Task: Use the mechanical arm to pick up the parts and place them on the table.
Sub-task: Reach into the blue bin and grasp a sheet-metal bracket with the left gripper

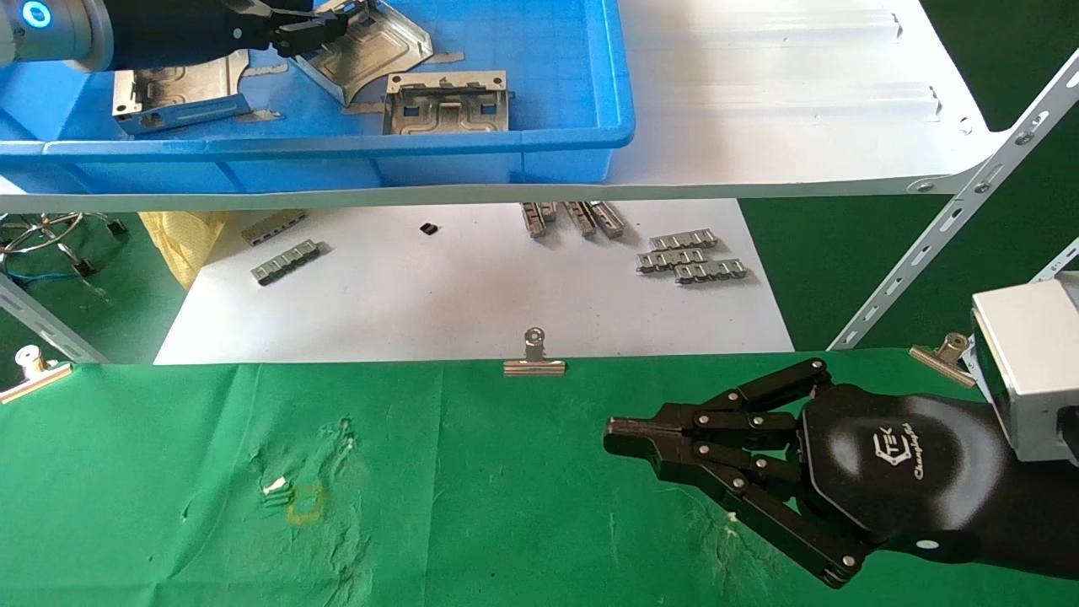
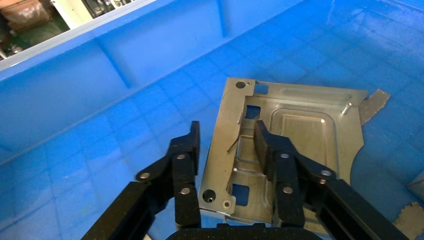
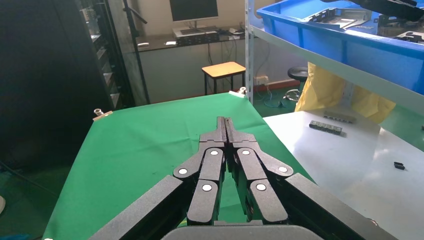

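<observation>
Left gripper (image 2: 225, 142) in blue bin (image 1: 539, 143), fingers apart straddling the raised edge of a metal part (image 2: 295, 130). Right gripper (image 1: 620, 438) closed, empty, over green worktop (image 1: 169, 489)

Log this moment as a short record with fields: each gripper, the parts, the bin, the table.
left gripper: in the blue bin, fingers open astride the edge of one silver part, not yet clamped
right gripper: fingers shut, holding nothing, over the green table
parts: three visible in the bin, none on the table
bin: on the white shelf
table: a binder clip on its far edge
</observation>
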Controlling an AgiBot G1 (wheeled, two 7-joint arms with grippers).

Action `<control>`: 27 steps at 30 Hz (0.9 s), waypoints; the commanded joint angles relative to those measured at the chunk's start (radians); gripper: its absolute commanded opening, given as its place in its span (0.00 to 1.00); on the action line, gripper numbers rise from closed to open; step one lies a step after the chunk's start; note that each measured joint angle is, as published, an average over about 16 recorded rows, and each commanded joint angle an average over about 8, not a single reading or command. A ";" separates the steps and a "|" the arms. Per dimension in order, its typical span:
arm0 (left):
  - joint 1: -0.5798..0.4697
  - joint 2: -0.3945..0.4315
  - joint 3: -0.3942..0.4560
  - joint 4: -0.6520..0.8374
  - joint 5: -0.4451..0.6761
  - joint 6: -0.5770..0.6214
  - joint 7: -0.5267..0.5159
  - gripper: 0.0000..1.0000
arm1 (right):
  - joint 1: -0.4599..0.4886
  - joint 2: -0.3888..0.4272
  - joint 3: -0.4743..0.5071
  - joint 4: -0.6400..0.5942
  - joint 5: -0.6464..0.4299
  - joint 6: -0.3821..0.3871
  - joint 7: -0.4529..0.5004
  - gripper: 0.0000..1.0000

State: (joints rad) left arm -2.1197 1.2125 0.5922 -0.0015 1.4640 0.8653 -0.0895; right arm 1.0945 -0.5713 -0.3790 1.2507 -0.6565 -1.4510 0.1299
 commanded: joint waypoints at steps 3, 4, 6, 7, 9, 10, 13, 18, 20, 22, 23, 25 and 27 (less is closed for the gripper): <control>-0.001 -0.001 0.001 0.002 0.002 0.001 0.000 0.00 | 0.000 0.000 0.000 0.000 0.000 0.000 0.000 0.02; -0.001 -0.002 0.002 0.002 0.002 0.001 -0.001 0.00 | 0.000 0.000 0.000 0.000 0.000 0.000 0.000 0.06; -0.001 -0.003 0.002 0.003 0.003 0.001 -0.001 0.00 | 0.000 0.000 0.000 0.000 0.000 0.000 0.000 0.31; -0.001 -0.003 0.002 0.003 0.003 0.001 -0.001 0.00 | 0.000 0.000 0.000 0.000 0.000 0.000 0.000 0.43; -0.002 -0.005 0.002 0.003 0.002 0.002 -0.002 0.00 | 0.000 0.000 0.000 0.000 0.000 0.000 0.000 0.68; -0.002 -0.006 0.001 0.002 0.001 0.003 -0.002 0.00 | 0.000 0.000 0.000 0.000 0.000 0.000 0.000 0.81; -0.007 -0.011 -0.006 -0.002 -0.009 0.009 -0.003 0.00 | 0.000 0.000 0.000 0.000 0.000 0.000 0.000 1.00; -0.021 -0.026 -0.026 -0.019 -0.038 0.052 0.007 0.00 | 0.000 0.000 0.000 0.000 0.000 0.000 0.000 1.00; -0.026 -0.036 -0.035 -0.028 -0.051 0.091 0.017 0.00 | 0.000 0.000 0.000 0.000 0.000 0.000 0.000 1.00; -0.031 -0.050 -0.044 -0.039 -0.066 0.145 0.032 0.00 | 0.000 0.000 0.000 0.000 0.000 0.000 0.000 1.00; -0.033 -0.058 -0.049 -0.045 -0.073 0.177 0.041 0.00 | 0.000 0.000 0.000 0.000 0.000 0.000 0.000 1.00; -0.036 -0.076 -0.058 -0.058 -0.088 0.253 0.061 0.00 | 0.000 0.000 0.000 0.000 0.000 0.000 0.000 1.00; -0.038 -0.097 -0.067 -0.070 -0.104 0.339 0.084 0.00 | 0.000 0.000 0.000 0.000 0.000 0.000 0.000 1.00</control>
State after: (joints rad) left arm -2.1537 1.1111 0.5252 -0.0722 1.3590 1.2230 -0.0012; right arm 1.0945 -0.5712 -0.3791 1.2507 -0.6564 -1.4509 0.1299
